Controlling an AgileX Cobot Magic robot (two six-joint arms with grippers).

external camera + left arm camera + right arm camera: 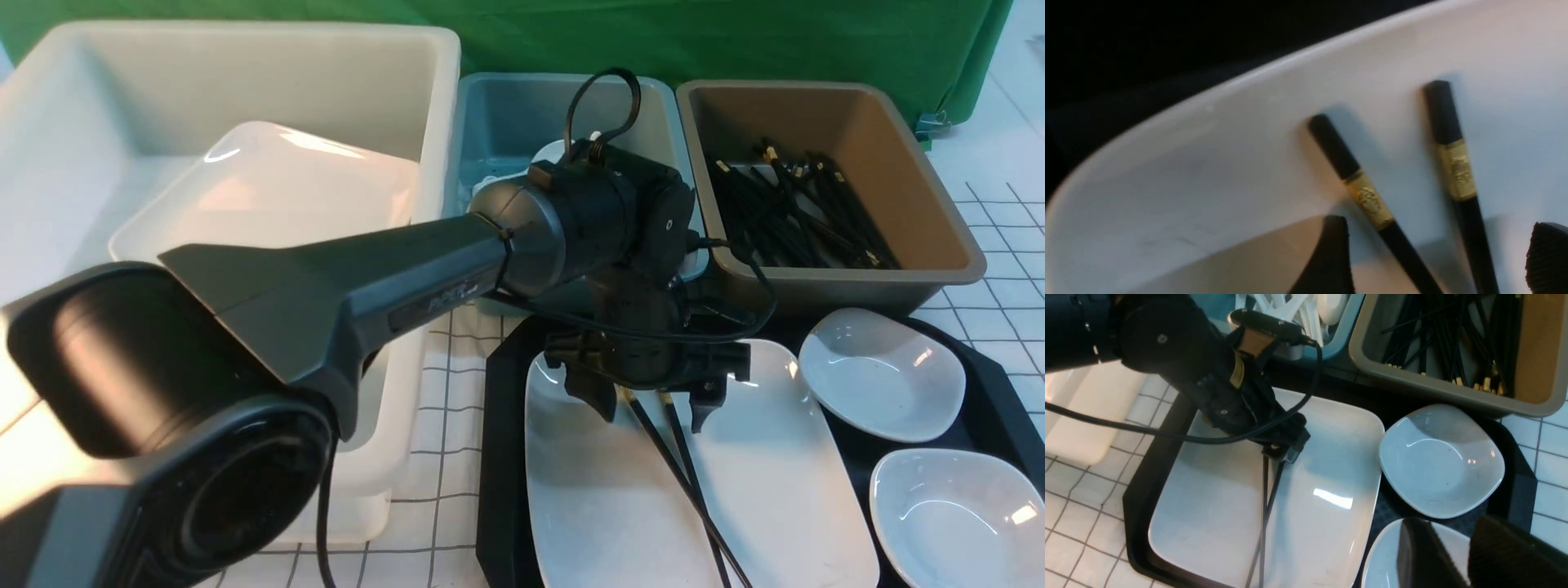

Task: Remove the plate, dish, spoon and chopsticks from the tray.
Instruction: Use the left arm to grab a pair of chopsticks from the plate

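left hand (655,418) stood wide astride the chopsticks (680,482) lying on the plate (784,506), likely to pinch both together; right hand (1453,543) hung narrowly parted, empty.

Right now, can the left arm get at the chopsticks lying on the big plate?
Probably yes. The left gripper hangs open just above the plate, its fingers either side of the chopsticks at their gold-banded ends, and nothing lies between them.
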